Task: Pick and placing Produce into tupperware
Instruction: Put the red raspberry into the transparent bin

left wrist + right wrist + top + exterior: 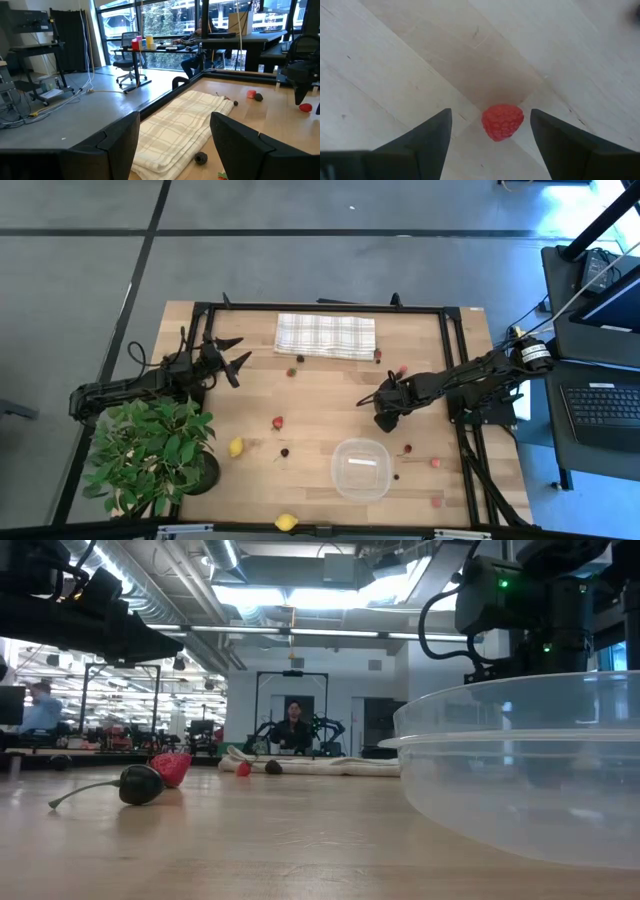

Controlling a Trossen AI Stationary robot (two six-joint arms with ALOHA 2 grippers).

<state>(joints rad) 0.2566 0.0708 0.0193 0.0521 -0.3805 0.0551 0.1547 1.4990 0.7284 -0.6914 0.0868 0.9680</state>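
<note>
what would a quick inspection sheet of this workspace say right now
surface: light wooden table in a dark frame
job's things: clear tupperware holds nothing; raspberry lies between the right gripper's fingers; two lemons, red and dark berries scattered
clutter: checked cloth at the far edge, potted plant at the near left corner
grippers: right gripper open over the raspberry; left gripper open, holding nothing, near the cloth
cables: cables on the floor
surroundings: laptop right of the table, a person seated at a desk behind

I held the dark right arm's two-finger gripper (490,137) low, pointing down, fingers spread wide. The dark left arm's gripper (237,355) waited raised, fingers apart.
</note>
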